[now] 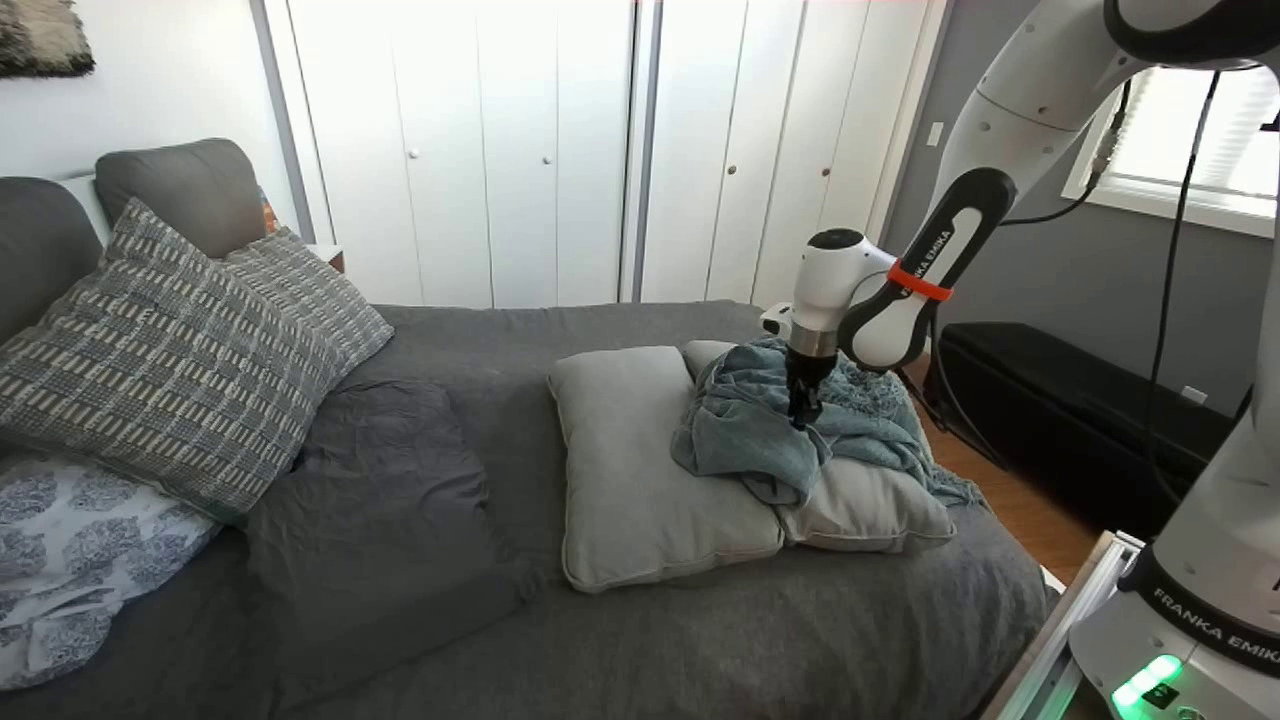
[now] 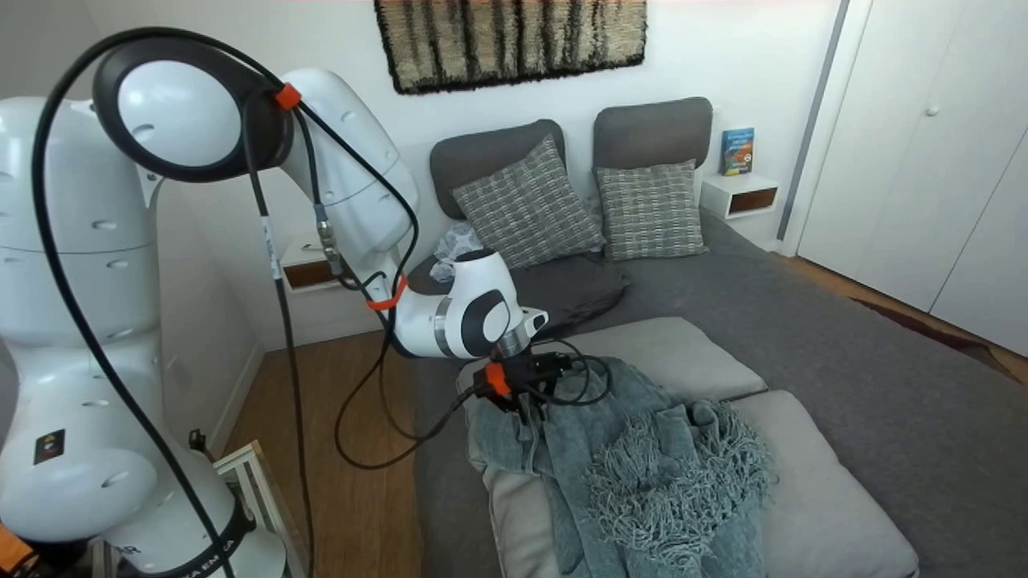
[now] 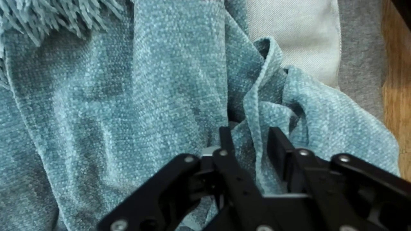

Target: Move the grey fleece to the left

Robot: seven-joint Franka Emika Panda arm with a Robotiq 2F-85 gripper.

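Your gripper (image 3: 250, 131) points down at the grey fleece (image 2: 618, 466), and its jaws stand apart: in the wrist view you can see a gap between the two black fingers (image 3: 227, 142), and a narrow folded edge of the cloth runs in this gap. Whether the fingers touch the cloth, I cannot tell you from these views. The fleece, which has a rather bluish colour, lies crumpled over two pale cushions (image 1: 635, 460), and these are placed side by side on the dark grey bed (image 1: 740, 640). It covers a large part of the cushion farther from the headrests (image 2: 654, 132), and it reaches also onto the nearer cushion. Its fringe (image 2: 683, 490) is bunched on top of the folds, and in the wrist view you find some of it in the upper left corner. Your white arm (image 1: 1030, 90) stands at the right in an exterior view and reaches over the fleece. Between the cushions and the two patterned pillows (image 2: 530, 209) you have a dark grey pillow (image 1: 390, 540) lying flat. The patterned pillows lean in front of the headrests, and one of them is tilted with a corner up. Beside the bed, a book (image 2: 737, 152) stands upright on a small white shelf (image 2: 717, 199).
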